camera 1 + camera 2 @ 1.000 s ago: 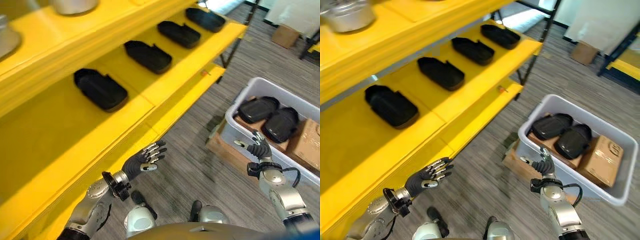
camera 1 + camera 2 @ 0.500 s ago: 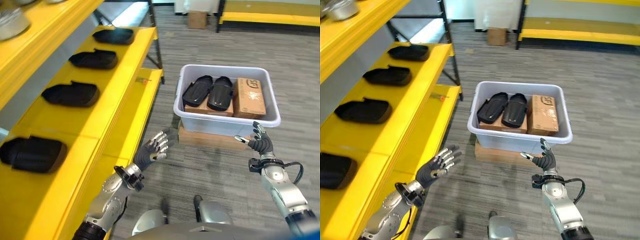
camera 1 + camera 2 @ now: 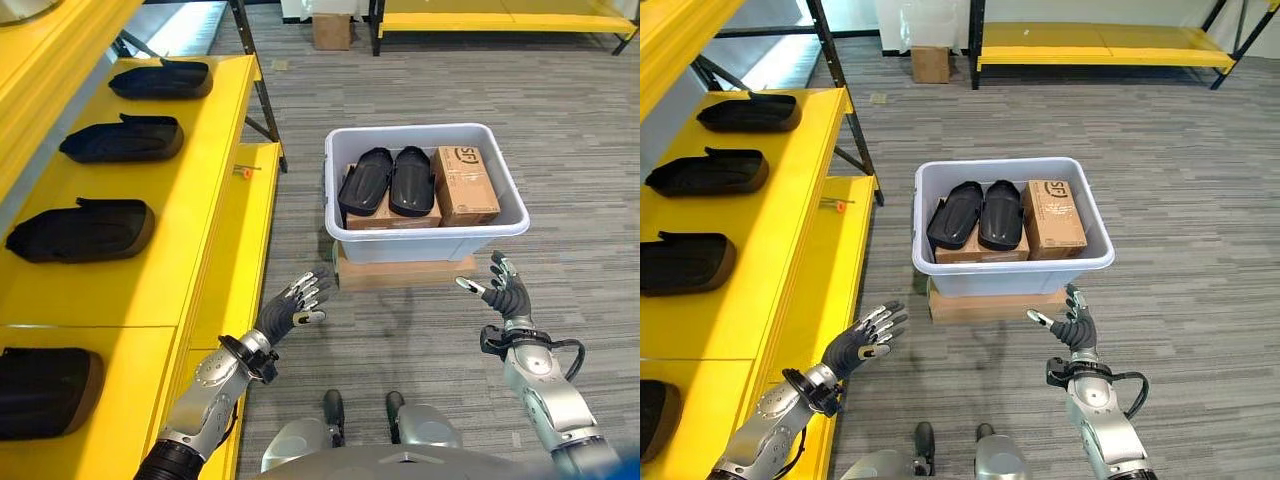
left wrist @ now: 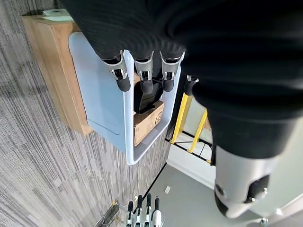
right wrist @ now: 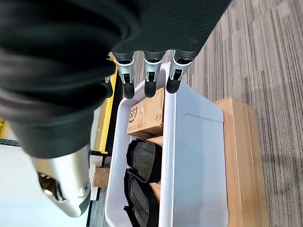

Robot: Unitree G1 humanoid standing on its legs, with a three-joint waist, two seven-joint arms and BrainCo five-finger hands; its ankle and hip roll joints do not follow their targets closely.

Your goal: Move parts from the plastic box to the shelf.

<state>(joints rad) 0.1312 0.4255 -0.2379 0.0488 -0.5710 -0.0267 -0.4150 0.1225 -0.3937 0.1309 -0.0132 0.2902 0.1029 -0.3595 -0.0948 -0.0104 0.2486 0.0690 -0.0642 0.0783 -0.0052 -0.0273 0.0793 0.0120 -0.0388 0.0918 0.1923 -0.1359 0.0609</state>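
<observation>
1. While both arms reach forward over the grey striped floor (image 3: 580, 150), the left robot hand (image 3: 290, 308) hovers with its fingers spread and straight, holding nothing, just off the front edge of the yellow shelf (image 3: 215, 230).
2. The right robot hand (image 3: 503, 293) is likewise spread and empty, raised near the front right corner of the plastic box (image 3: 425, 240) but not touching it.
3. The plastic box — pale grey, with a rolled rim — sits on a flat cardboard slab (image 3: 400, 272) on the floor, between the two hands and a little beyond them.
4. Inside the box lie two black parts (image 3: 390, 180) side by side on top of a brown carton, and a second cardboard carton (image 3: 465, 185) stands just beside them on the right.
5. On the shelf to the robot's left, four black parts (image 3: 80, 228) of the same kind lie in a row, well apart from one another, the nearest one cut off at the edge of the left eye view.
6. A small orange-tipped item (image 3: 245, 172) rests on the lower shelf ledge — too small to tell what it is.
7. Another yellow rack (image 3: 500, 20) runs along the far side of the room, with a cardboard box (image 3: 332, 30) on the floor beside it.
</observation>
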